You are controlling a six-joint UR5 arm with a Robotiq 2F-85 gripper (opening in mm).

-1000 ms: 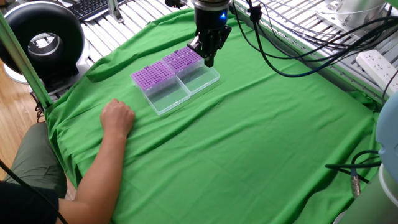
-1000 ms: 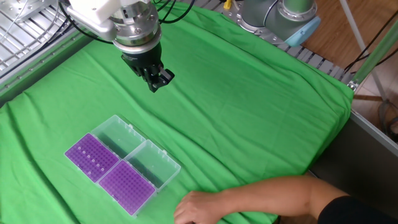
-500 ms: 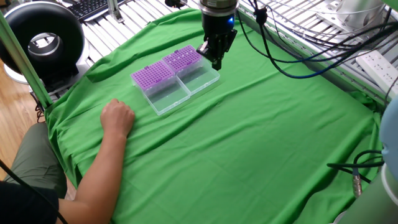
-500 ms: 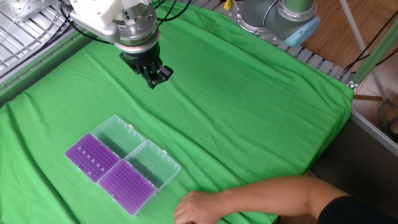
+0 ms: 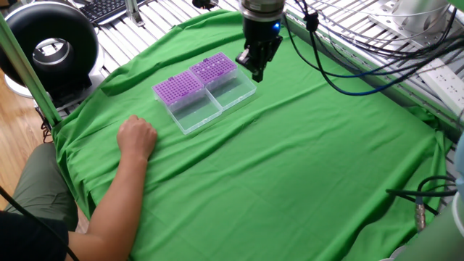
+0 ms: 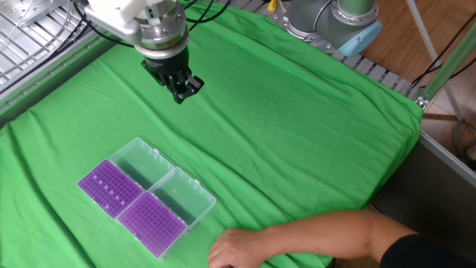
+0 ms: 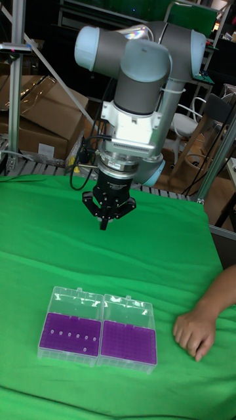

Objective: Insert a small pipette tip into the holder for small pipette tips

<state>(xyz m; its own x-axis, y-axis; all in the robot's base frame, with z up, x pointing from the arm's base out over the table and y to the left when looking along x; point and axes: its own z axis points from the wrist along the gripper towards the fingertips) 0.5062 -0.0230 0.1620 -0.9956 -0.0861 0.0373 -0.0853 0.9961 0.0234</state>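
Two clear boxes with purple racks lie side by side, lids open. The empty rack is nearer the person's hand. The other rack (image 7: 69,332) (image 6: 110,186) (image 5: 214,69) holds several white tips. My gripper (image 7: 103,225) (image 6: 181,97) (image 5: 258,75) hangs above the cloth, just beyond the open lids, fingers drawn together to a point. A small pipette tip between the fingers is too small to make out.
A person's hand (image 7: 193,331) (image 5: 136,135) (image 6: 242,249) rests on the green cloth (image 6: 297,141) beside the box with the empty rack. Metal roller racks (image 5: 348,29) and cables (image 5: 341,69) edge the table; a ring light (image 5: 49,47) stands at one corner.
The gripper has drifted a little sideways and down, still past the open lids. Boxes and hand have not moved.
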